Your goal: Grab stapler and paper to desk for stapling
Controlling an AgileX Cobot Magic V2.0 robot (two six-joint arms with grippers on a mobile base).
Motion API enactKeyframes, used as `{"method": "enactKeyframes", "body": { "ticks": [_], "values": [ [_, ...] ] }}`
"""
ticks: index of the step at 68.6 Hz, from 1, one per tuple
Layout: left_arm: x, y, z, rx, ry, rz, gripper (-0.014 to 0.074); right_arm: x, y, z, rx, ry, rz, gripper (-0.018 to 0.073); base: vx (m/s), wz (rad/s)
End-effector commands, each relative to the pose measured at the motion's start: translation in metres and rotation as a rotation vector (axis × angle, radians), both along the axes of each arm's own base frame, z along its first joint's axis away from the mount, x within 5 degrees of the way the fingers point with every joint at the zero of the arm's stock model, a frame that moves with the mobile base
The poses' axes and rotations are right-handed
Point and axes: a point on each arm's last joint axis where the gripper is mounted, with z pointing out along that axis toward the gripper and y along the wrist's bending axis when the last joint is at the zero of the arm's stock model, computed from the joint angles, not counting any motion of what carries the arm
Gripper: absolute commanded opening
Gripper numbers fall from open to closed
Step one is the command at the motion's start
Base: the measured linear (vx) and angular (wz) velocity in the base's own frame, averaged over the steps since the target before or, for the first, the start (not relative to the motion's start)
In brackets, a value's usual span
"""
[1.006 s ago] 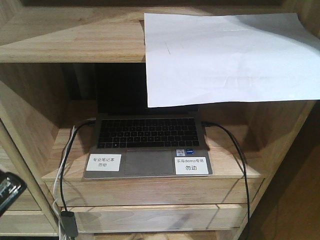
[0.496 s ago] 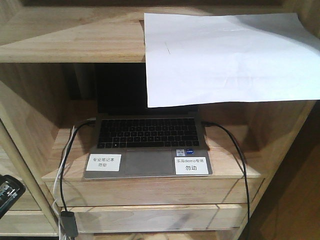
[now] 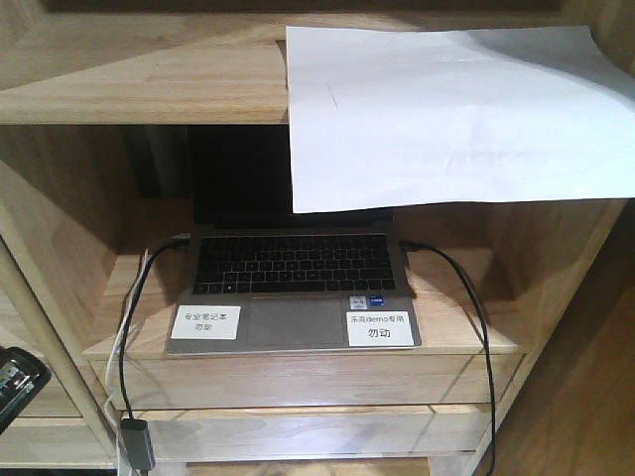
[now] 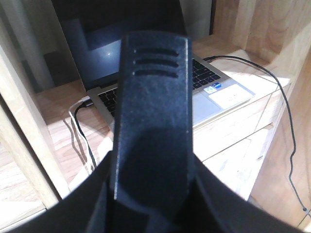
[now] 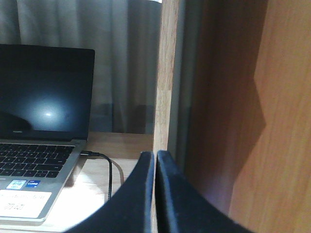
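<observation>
The top board of the shelf unit [image 3: 139, 89] holds the paper [image 3: 437, 119] at the right, its near edge hanging over the open laptop [image 3: 293, 288] below. At the near left the left gripper [image 4: 153, 206] pinches the stapler [image 4: 153, 97]. The right gripper [image 5: 155, 160] has its fingers pressed together, right of the laptop.

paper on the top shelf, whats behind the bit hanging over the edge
The laptop's dark screen; the paper hides most of its right half and the shelf edge there.
</observation>
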Motion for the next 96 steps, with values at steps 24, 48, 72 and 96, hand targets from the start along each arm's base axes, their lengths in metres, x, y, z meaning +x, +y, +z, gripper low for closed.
{"method": "enactKeyframes", "body": {
  "ticks": [24, 48, 72, 96],
  "values": [
    [0.002, -0.001, 0.019, -0.07, -0.114, 0.007, -0.0006, 0.0, 0.0, -0.002, 0.887, -0.005, 0.029, -0.0009, 0.0, 0.0],
    [0.002, -0.001, 0.019, -0.07, -0.114, 0.007, -0.0006, 0.017, 0.016, 0.009, 1.008, 0.139, 0.199, 0.0116, 0.0, 0.0],
    [0.002, -0.001, 0.019, -0.07, -0.114, 0.007, -0.0006, 0.053, 0.044, 0.033, 1.123, -0.011, 0.542, 0.0461, 0.0, 0.0],
    [0.002, -0.001, 0.019, -0.07, -0.114, 0.007, -0.0006, 0.107, 0.077, 0.061, 1.115, -0.022, 0.785, 0.0487, 0.0, 0.0]
  ]
}}
